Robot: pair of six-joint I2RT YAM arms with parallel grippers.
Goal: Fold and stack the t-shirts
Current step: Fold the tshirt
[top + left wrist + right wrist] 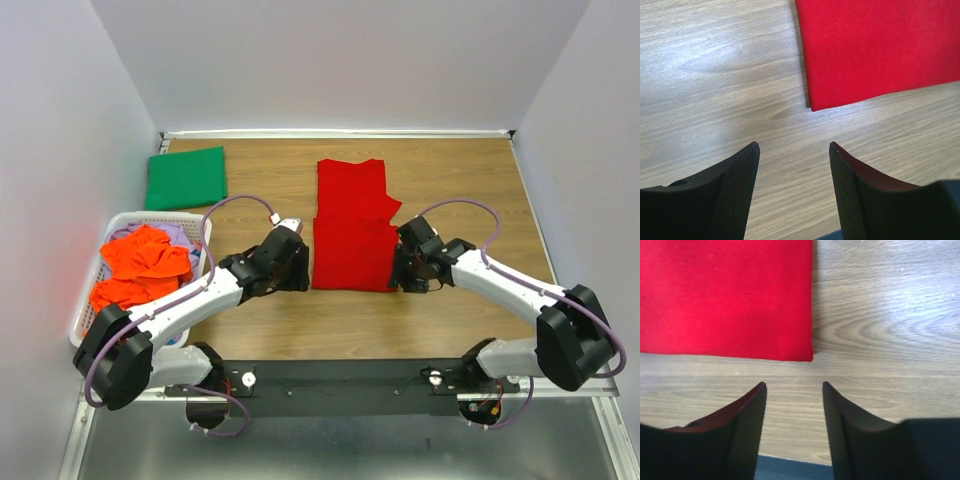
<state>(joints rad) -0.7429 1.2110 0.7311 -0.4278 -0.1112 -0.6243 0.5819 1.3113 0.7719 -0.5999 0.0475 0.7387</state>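
Note:
A bright red t-shirt [352,225] lies partly folded in the middle of the table, its near half doubled over. Its near left corner shows in the left wrist view [875,50], its near right corner in the right wrist view [725,295]. My left gripper [303,272] is open and empty over bare wood just left of that corner [794,147]. My right gripper [399,268] is open and empty just right of the shirt's near right corner [794,385]. A dark green t-shirt [187,178] lies folded at the far left. Orange t-shirts [140,265] and a lavender one [180,233] sit in the basket.
A white slatted basket [95,275] stands at the table's left edge beside my left arm. White walls enclose the table on three sides. The arms' base rail [350,380] runs along the near edge.

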